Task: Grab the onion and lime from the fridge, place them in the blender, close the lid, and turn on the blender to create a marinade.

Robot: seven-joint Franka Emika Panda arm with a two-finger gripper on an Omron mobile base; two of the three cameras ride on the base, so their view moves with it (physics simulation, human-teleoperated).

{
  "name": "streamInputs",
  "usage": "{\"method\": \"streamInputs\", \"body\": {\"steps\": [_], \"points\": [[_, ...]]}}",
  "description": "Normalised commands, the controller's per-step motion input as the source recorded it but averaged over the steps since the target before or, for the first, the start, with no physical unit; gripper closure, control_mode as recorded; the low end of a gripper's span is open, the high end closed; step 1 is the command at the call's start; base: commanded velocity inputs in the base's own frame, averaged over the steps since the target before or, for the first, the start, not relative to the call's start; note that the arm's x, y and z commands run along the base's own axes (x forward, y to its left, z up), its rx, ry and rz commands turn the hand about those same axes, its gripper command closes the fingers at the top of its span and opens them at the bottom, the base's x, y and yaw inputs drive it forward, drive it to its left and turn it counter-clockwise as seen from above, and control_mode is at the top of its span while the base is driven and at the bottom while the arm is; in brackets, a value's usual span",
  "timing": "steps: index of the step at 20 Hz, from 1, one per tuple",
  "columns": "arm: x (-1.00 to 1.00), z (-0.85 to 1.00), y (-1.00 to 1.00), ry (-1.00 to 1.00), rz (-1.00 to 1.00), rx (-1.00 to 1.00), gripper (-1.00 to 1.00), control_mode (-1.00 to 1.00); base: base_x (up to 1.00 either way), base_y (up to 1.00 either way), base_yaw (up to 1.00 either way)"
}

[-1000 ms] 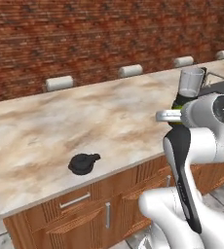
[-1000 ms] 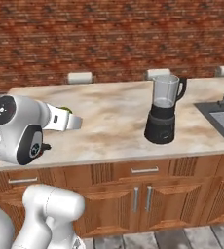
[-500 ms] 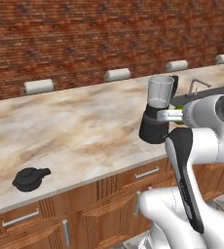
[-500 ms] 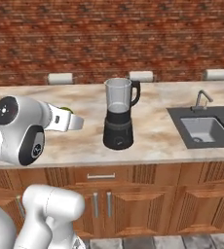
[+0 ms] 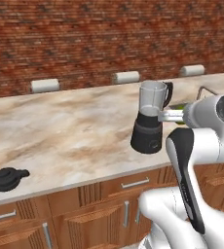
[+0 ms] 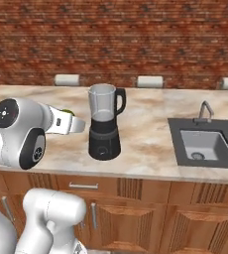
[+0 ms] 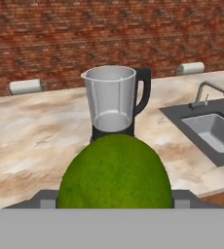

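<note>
The gripper (image 7: 115,206) is clamped on the lime (image 7: 115,172). Straight ahead stands the blender (image 7: 115,104), its jar open; the lid (image 5: 8,178) lies far off to the hand's left. A low approach could clip the rim and tip the blender.

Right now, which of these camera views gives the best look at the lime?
The hand view: the lime sits large and close, in front of the blender. In the left base view only a green sliver peeks out beside the arm. The right base view shows a small green edge above the wrist.
</note>
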Motion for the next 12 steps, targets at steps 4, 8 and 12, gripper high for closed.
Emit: {"method": "streamInputs", "body": {"steps": [4, 8, 12], "points": [[0.00, 0.00, 0.00, 0.00, 0.00, 0.00, 1.00, 1.00, 0.55, -0.35, 0.26], [0.00, 0.00, 0.00, 0.00, 0.00, 0.00, 1.00, 1.00, 0.36, 0.00, 0.17], [-0.16, 0.29, -0.11, -0.01, 0.02, 0.00, 1.00, -1.00, 0.00, -0.03, 0.03]]}}
